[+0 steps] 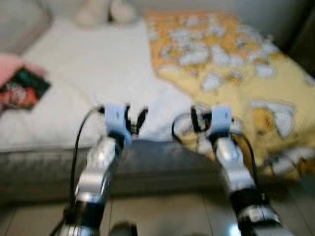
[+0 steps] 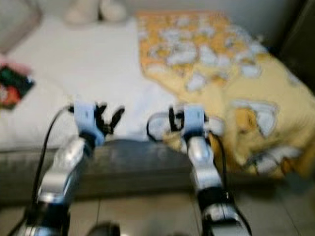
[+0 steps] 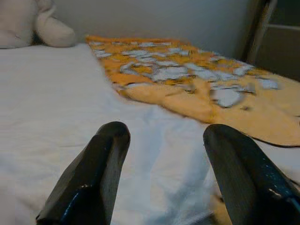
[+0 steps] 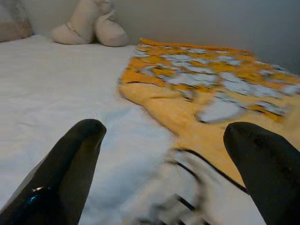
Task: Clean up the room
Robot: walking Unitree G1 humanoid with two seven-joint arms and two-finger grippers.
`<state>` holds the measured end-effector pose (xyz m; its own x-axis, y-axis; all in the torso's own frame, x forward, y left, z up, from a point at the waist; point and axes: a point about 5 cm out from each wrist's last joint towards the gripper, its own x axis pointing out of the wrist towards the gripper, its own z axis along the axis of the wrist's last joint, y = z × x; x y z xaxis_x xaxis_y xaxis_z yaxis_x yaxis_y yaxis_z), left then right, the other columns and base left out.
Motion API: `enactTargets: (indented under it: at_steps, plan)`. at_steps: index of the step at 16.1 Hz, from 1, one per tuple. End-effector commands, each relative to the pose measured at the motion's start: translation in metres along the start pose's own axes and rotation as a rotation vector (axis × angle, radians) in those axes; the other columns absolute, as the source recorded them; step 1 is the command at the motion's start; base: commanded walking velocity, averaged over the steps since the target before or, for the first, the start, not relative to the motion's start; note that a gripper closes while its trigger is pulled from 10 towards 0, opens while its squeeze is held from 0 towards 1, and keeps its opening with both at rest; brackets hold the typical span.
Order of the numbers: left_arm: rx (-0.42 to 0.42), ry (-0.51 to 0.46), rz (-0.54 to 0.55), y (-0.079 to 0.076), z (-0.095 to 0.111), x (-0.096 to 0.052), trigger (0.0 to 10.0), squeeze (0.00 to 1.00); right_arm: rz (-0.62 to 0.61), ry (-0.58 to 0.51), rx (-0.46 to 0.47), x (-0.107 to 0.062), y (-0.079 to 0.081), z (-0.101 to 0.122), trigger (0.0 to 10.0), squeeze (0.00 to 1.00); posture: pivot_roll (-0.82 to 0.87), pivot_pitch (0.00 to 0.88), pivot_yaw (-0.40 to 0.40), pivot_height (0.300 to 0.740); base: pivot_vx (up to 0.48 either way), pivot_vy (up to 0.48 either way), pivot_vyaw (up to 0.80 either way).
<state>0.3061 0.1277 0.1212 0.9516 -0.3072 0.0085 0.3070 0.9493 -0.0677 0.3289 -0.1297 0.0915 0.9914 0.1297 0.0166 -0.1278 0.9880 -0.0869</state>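
Observation:
A bed with a white sheet (image 1: 88, 73) lies before me. A yellow-orange blanket (image 1: 221, 54) with white patches covers its right half and hangs crumpled over the near edge. My left gripper (image 1: 135, 118) hovers open over the sheet's near edge, nothing between its fingers (image 3: 101, 164). My right gripper (image 1: 201, 119) is open too, just above a rumpled corner of the blanket (image 4: 187, 187) where it meets the sheet. A beige plush toy (image 4: 89, 26) sits at the head of the bed. The eye views are blurred.
A dark, colourful flat item (image 1: 19, 88) lies on the sheet at the far left beside something pink (image 1: 11, 66). The bed's grey side panel (image 1: 157, 162) runs below the grippers, with tiled floor (image 1: 162, 216) under it. A dark upright edge (image 1: 302, 34) stands at the right.

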Motion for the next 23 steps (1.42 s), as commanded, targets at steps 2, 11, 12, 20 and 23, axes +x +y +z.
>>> enactTargets:
  at_steps: [2, 11, 12, 20, 23]
  plan:
    - [0.001, -0.002, 0.045, 0.012, 0.005, 0.000, 10.0, 0.00, 0.043, -0.012, 0.011, 0.004, 0.012, 0.005, 10.0, 0.00, 0.01, 0.000, 0.002, 0.703, 0.480, 0.000, 0.00]
    - [0.077, 0.070, 0.168, 0.038, 0.014, -0.034, 10.0, 0.00, 0.158, 0.123, 0.087, 0.016, 0.042, -0.010, 10.0, 0.00, 0.15, 0.000, 0.079, 0.703, 0.030, 0.290, 0.00]
    - [0.100, 0.086, 0.145, 0.039, 0.015, -0.040, 10.0, 0.00, 0.156, 0.123, 0.087, 0.018, 0.043, -0.009, 10.0, 0.00, 0.16, 0.000, 0.089, 0.703, 0.000, 0.000, 0.00]
    - [0.043, 0.049, 0.127, 0.024, 0.019, -0.052, 10.0, 0.00, -0.018, -0.066, 0.005, -0.009, 0.029, 0.006, 10.0, 0.00, 0.10, 0.000, 0.010, 0.703, 0.000, 0.000, 0.00]
    - [0.006, 0.037, 0.130, 0.015, 0.012, -0.031, 10.0, 0.00, -0.036, -0.101, -0.049, -0.016, 0.010, 0.010, 10.0, 0.00, -0.01, 0.000, -0.010, 0.703, 0.000, 0.000, -0.75]
